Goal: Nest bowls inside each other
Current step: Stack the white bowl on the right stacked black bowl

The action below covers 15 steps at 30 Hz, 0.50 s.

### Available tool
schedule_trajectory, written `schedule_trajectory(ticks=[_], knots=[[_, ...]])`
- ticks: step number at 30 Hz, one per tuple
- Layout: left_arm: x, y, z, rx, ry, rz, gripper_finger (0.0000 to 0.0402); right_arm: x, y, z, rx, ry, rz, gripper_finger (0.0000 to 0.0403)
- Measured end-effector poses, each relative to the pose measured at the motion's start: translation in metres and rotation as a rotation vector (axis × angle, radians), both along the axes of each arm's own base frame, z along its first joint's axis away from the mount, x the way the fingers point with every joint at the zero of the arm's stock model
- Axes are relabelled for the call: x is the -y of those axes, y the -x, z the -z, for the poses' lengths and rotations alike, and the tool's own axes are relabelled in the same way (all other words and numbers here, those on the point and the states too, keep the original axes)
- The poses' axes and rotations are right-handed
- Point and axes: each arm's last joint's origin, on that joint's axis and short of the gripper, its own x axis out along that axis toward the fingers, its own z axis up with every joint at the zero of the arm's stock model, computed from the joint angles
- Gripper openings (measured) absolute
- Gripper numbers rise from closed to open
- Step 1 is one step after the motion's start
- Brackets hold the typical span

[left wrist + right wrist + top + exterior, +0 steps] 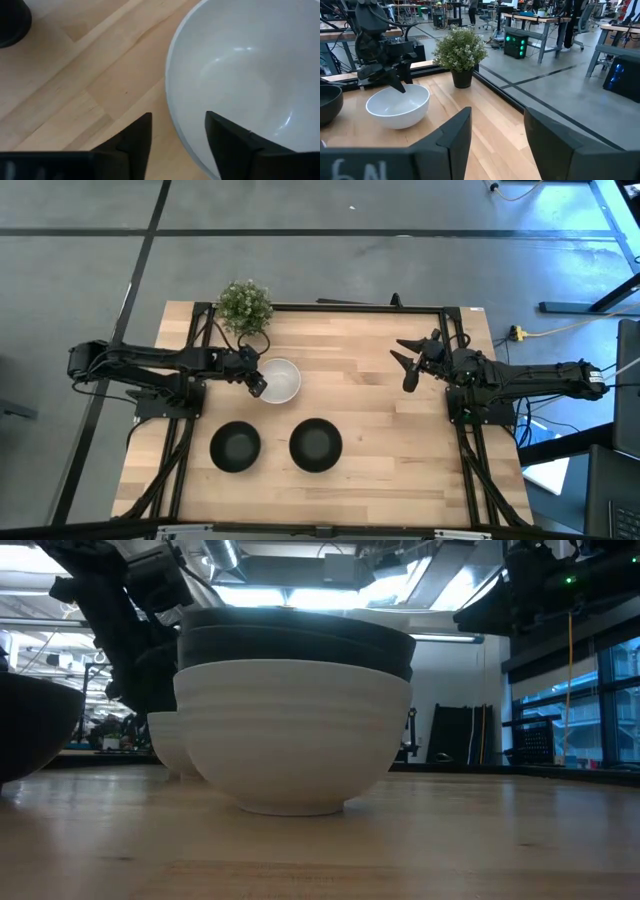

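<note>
A white bowl (281,380) (240,75) rests on its base at the table's far left. My left gripper (258,386) (177,135) is open at that bowl's left rim, one finger over the inside and one outside; no touch shows. A single black bowl (235,446) sits near the front. Beside it stands a stack (315,445): a white bowl (295,730) with black bowls (295,635) nested inside it. My right gripper (410,365) (497,140) hangs open above the table's right side, away from every bowl.
A small green potted plant (245,305) (460,50) stands at the far edge, just behind the white bowl. Bare wood (390,430) lies between the stack and the right arm. A dark frame (350,307) borders the table's far edge.
</note>
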Motion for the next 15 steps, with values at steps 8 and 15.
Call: schedule_trajectory(ticks=[8,15], knots=[[0.0007,-0.0002,0.0001,0.004,0.022,0.013,0.0095,0.0001,0.0,0.0,0.002,-0.003,0.001,0.0181],[0.0006,-0.0002,0.0,0.005,0.019,0.012,0.002,0.0,0.0,0.0,0.002,-0.003,0.0,0.0181]])
